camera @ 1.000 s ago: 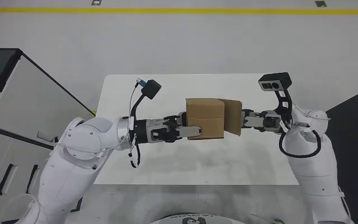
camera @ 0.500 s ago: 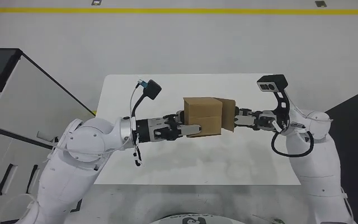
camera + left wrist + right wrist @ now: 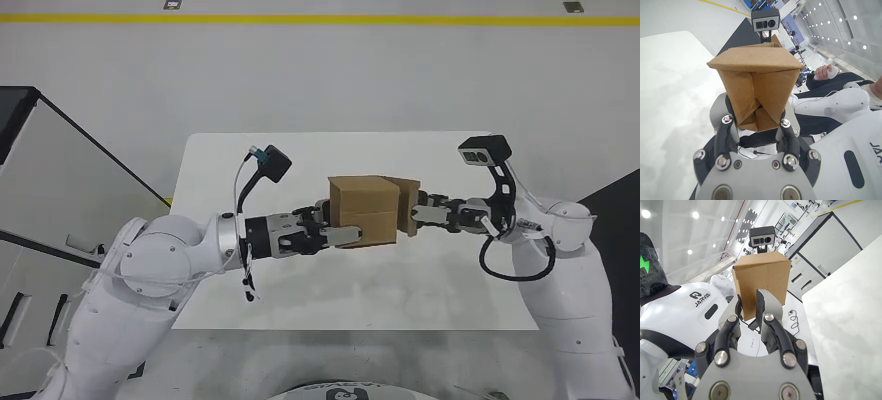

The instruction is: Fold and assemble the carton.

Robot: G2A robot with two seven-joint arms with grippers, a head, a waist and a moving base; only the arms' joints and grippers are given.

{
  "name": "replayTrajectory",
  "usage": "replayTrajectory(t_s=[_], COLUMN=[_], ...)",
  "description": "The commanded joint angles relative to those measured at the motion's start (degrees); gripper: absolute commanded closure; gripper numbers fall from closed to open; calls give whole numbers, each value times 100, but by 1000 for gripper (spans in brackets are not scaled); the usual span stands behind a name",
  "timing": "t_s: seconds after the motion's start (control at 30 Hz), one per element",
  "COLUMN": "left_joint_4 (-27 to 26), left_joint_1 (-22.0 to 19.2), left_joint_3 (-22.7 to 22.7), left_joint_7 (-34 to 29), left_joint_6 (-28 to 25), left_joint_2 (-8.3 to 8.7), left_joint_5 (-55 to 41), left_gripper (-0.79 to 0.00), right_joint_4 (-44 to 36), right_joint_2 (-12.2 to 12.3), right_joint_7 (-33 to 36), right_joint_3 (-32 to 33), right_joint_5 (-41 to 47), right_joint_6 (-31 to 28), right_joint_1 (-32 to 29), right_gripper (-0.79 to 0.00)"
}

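Top view gives me the carton (image 3: 365, 205) held up over the middle of the white tabletop (image 3: 300, 290), a brown box with its long side running from 9 to 3 o'clock. My left arm (image 3: 200, 245) extends in from 9 o'clock. The left jaws are clamped on the carton's 9 o'clock end near its 6 o'clock edge, one on each side of the cardboard. In the left wrist view I see that end wedged between the two jaws, which are spread just as wide as the corner they pinch. The panels facing the camera overlap along a seam, with a small dark gap close to the jaws. My right arm (image 3: 540, 225) lies in from 3 o'clock. At the carton's 3 o'clock end a flap (image 3: 408, 192) stands partly folded, angled off the box body, and the right jaws sit right at it. In the right wrist view those jaws are parted only a little, with bare cardboard showing through the slit between them and nothing gripped. I cannot tell whether their tips actually touch the flap. A grey cabinet (image 3: 60, 160) stands off the tabletop at 9 o'clock, and a yellow floor line (image 3: 320, 18) runs across at 12 o'clock.
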Motion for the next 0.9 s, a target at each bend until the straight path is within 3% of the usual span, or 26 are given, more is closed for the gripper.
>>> replayTrajectory(t_s=[0.0,0.4,0.87], left_joint_4=[-35,-118,-106], left_joint_1=[16,49,61], left_joint_3=[9,24,26], left_joint_7=[2,8,2], left_joint_6=[17,41,49], left_joint_2=[3,18,32], left_joint_5=[29,101,66], left_gripper=[0,0,0], right_joint_4=[-26,-152,-267], right_joint_2=[8,56,105], right_joint_7=[-24,-179,-181], right_joint_3=[-17,-96,-186], right_joint_5=[-27,-183,-104], right_joint_6=[22,72,6], right_joint_1=[-14,-53,-77], right_gripper=[-132,-52,-40])
